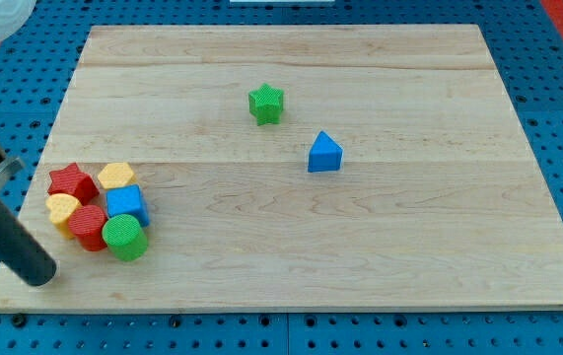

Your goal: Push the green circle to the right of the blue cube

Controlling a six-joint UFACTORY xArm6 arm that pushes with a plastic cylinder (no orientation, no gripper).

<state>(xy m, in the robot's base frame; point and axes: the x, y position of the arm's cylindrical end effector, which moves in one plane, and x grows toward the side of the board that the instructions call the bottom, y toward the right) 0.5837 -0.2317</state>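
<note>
The green circle (124, 237) sits at the view's lower left in a tight cluster, touching the blue cube (126, 204) just above it. My tip (38, 275) rests near the board's bottom left corner, left of and slightly below the green circle, apart from it. The dark rod slants up toward the view's left edge.
In the same cluster are a red star (72, 181), a yellow hexagon (116, 176), a yellow block (62, 209) and a red cylinder (89, 227). A green star (266, 103) and a blue triangle (324, 153) lie near the middle. The wooden board (380, 247) lies on a blue perforated base.
</note>
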